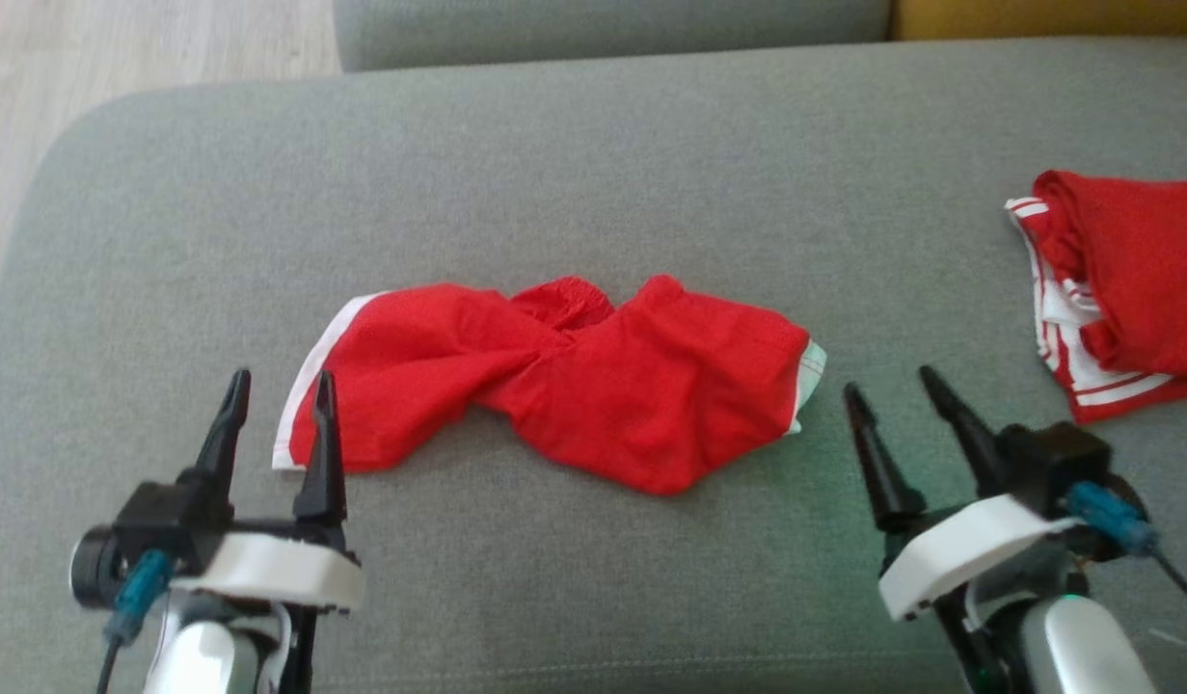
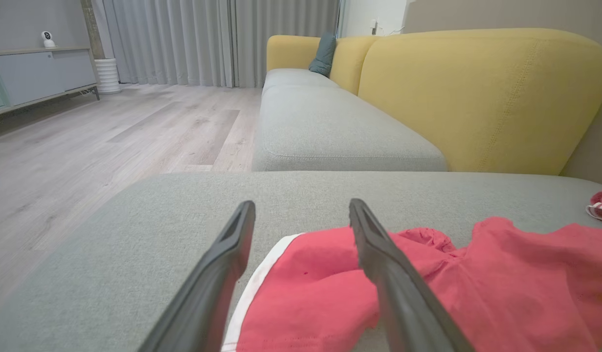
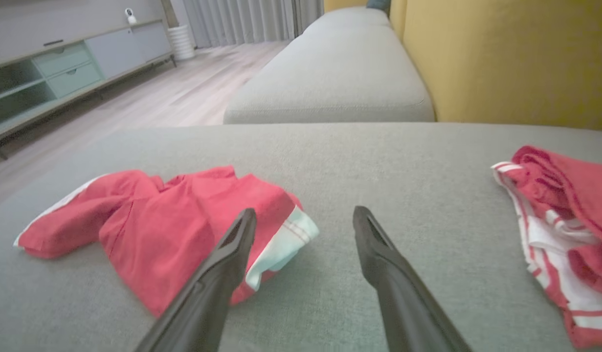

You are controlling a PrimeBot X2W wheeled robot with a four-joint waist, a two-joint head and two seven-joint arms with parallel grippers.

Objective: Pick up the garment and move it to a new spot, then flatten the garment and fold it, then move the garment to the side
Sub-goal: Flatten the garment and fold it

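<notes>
On the grey sofa cushion [image 1: 593,145] at frame centre: red garment [image 1: 554,386], lies twisted at its middle, white-trimmed both ends. Lower left, left gripper [image 1: 281,378] spread wide, empty, one finger over the white hem. Lower right, right gripper [image 1: 890,380] likewise wide, empty, beside the other end. Far right edge, second red bundle [image 1: 1123,280].

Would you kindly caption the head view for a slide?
Left gripper and right gripper, both open, flank a twisted red garment on a grey cushion; a striped garment lies to its right.
</notes>
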